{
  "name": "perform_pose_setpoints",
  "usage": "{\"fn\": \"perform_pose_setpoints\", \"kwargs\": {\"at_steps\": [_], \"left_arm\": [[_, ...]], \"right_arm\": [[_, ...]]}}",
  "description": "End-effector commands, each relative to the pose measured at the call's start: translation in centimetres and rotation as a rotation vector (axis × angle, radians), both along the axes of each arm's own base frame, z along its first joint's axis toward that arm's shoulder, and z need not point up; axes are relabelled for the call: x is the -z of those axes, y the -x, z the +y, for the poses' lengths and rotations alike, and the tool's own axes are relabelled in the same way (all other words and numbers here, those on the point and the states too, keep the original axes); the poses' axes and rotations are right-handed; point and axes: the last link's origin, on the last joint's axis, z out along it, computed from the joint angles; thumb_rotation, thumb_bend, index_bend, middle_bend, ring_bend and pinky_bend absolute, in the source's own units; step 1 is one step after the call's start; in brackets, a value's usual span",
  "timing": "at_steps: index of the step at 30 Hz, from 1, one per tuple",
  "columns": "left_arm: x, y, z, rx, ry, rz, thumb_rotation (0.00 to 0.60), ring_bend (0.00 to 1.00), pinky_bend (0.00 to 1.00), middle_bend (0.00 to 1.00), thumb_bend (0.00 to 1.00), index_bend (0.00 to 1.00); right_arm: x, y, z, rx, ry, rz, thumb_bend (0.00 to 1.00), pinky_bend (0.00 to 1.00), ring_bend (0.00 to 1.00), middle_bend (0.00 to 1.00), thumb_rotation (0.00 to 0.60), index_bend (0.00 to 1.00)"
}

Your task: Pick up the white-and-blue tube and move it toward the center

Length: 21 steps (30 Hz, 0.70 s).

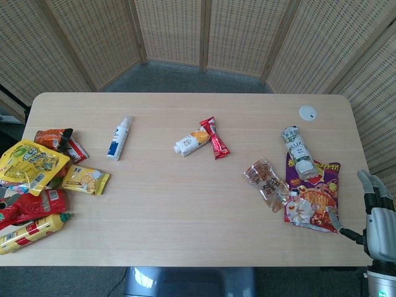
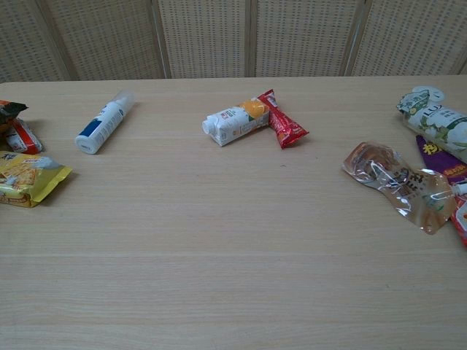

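Note:
The white-and-blue tube [image 1: 119, 138] lies flat on the left half of the table, its clear cap pointing away from me; in the chest view the tube [image 2: 103, 122] sits at the upper left. My right hand [image 1: 374, 213] hangs off the table's right front corner, fingers apart and holding nothing, far from the tube. It does not appear in the chest view. My left hand is in neither view.
A small carton [image 1: 190, 142] and a red packet [image 1: 214, 137] lie mid-table. Snack bags [image 1: 36, 179] pile at the left edge. A clear wrapper [image 1: 267, 180], a purple bag [image 1: 312, 195] and a white-green pack [image 1: 297, 152] sit at the right. A white disc [image 1: 307, 112] lies behind them.

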Motion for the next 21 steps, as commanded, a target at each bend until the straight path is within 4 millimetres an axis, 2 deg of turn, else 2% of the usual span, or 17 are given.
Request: {"fn": "perform_pose_setpoints", "kwargs": {"at_steps": [1, 10, 14, 17, 21], "left_arm": [[0.1, 0.0, 0.0, -0.001, 0.003, 0.003, 0.6, 0.0, 0.0, 0.0, 0.08, 0.16], [0.8, -0.2, 0.3, -0.002, 0.025, 0.011, 0.6, 0.0, 0.0, 0.0, 0.08, 0.15], [1.2, -0.6, 1.0, 0.001, 0.041, 0.013, 0.6, 0.0, 0.0, 0.0, 0.08, 0.16], [1.6, -1.2, 2.5, 0.009, 0.067, 0.034, 0.6, 0.0, 0.0, 0.0, 0.08, 0.15], [1.9, -2.7, 5.8, 0.019, 0.109, 0.06, 0.6, 0.0, 0.0, 0.0, 0.08, 0.16]], "right_arm": [[-0.1, 0.1, 0.0, 0.004, 0.005, 0.005, 0.24, 0.0, 0.0, 0.0, 0.6, 0.06], [-0.6, 0.8, -0.3, 0.027, 0.072, 0.078, 0.24, 0.0, 0.0, 0.0, 0.6, 0.05], [-1.0, 1.5, -0.6, 0.059, 0.123, 0.128, 0.24, 0.0, 0.0, 0.0, 0.6, 0.05], [-1.0, 1.8, -0.7, 0.079, 0.131, 0.127, 0.24, 0.0, 0.0, 0.0, 0.6, 0.05], [-1.4, 1.8, -0.8, 0.077, 0.141, 0.111, 0.24, 0.0, 0.0, 0.0, 0.6, 0.05]]}}
